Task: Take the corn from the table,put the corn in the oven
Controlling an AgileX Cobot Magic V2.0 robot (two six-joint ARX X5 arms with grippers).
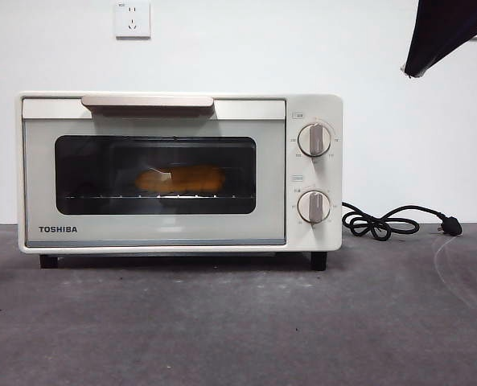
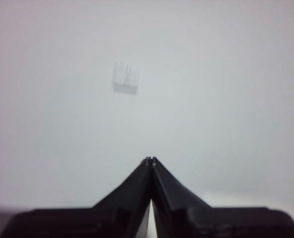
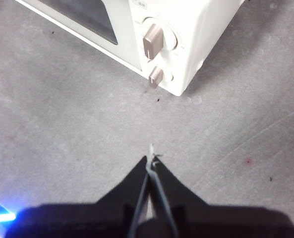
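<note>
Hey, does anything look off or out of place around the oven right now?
Nothing stands out. The corn lies on the rack inside the closed oven, which sits square on the table; its unplugged cord rests coiled beside it.

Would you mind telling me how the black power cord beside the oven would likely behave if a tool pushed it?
The power cord lies in loose loops, so it is probably floppy and would bunch rather than slide whole. Its plug looks denser and may drag behind.
</note>
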